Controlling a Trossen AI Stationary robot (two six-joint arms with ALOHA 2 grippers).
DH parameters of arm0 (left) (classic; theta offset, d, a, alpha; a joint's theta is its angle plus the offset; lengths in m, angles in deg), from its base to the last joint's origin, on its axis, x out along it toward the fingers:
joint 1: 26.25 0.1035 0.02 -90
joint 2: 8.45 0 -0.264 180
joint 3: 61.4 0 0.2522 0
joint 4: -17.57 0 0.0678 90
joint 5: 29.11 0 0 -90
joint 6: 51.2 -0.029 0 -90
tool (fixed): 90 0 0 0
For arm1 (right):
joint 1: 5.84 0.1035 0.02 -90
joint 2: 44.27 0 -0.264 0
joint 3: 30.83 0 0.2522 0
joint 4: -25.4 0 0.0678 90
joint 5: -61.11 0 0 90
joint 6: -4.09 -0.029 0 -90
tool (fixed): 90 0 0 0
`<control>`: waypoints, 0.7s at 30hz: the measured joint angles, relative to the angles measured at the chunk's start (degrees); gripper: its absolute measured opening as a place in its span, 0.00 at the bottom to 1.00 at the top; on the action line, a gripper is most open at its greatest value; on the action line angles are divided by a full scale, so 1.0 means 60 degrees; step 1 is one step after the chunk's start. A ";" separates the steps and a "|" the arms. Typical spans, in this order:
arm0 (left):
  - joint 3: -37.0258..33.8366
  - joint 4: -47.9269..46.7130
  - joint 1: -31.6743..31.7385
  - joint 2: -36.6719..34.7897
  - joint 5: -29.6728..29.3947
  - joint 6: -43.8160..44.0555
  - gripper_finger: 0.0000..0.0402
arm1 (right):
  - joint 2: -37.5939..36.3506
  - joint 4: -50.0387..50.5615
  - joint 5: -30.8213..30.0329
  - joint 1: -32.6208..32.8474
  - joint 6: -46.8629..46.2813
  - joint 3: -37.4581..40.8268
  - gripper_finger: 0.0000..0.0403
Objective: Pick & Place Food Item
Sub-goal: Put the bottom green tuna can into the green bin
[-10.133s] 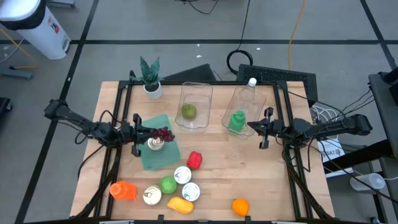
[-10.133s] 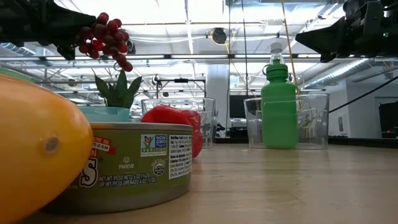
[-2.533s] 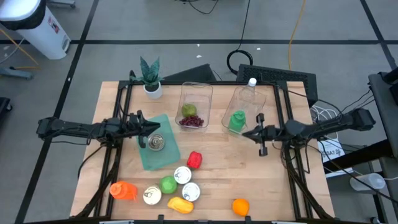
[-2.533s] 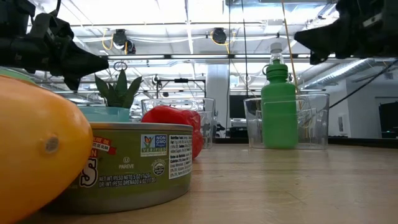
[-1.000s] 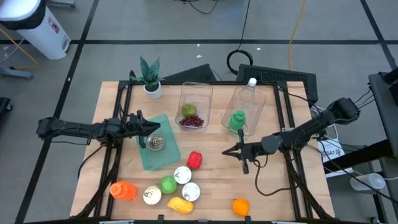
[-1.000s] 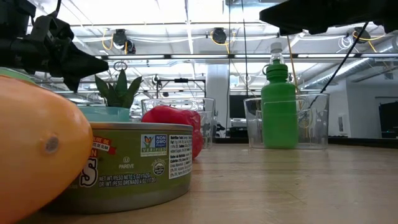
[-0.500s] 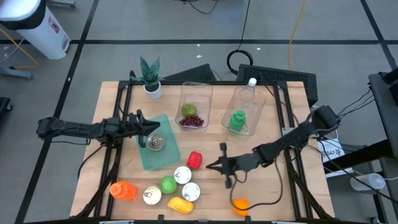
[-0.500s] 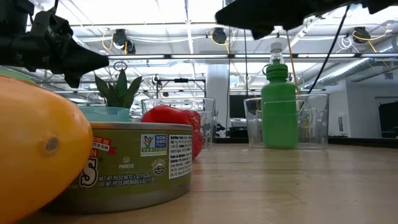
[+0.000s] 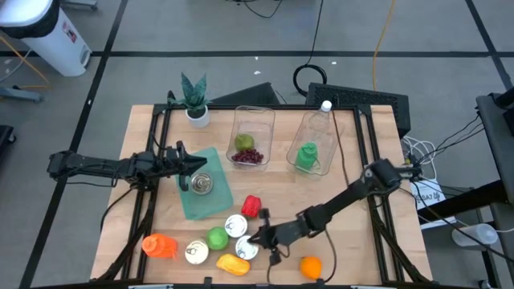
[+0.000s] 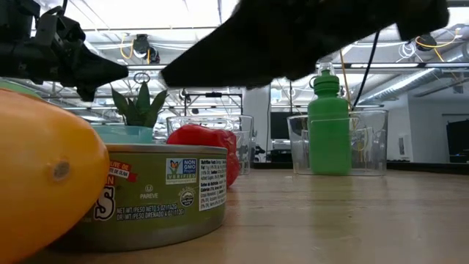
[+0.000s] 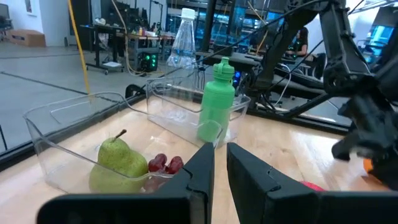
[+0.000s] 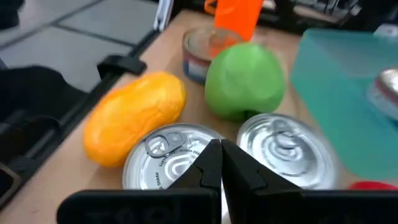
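Right gripper (image 9: 259, 235): extended low over the near-centre of the bench (image 9: 345, 241), above two silver cans (image 12: 174, 152); fingers (image 12: 205, 163) pressed nearly together, holding nothing.

Left gripper (image 9: 183, 167): at the left of the bench, above the teal cloth (image 9: 210, 202) near a tin (image 9: 201, 184); fingers (image 11: 205, 168) a narrow slit apart, empty.

Left clear bin (image 9: 255, 120), far centre: holds a green pear (image 9: 244, 143) with red grapes (image 9: 250, 156) just beside it.

Right clear bin (image 9: 315, 132): green bottle (image 9: 305, 155) and clear bottle (image 9: 321, 116).

Near cluster: green apple (image 9: 217, 238), yellow mango (image 9: 231, 264), labelled can (image 9: 195, 253), orange cup (image 9: 159, 246). Red pepper (image 9: 250, 206) just beyond them; orange (image 9: 310, 266) near right.

Potted plant (image 9: 193, 100): far-left corner.
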 joint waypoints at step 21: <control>0.0000 -0.0250 -0.0003 0.0000 0.0235 -0.0278 0.12 | 0.0627 0.3889 -0.0136 -0.0378 -0.3096 -0.1150 0.00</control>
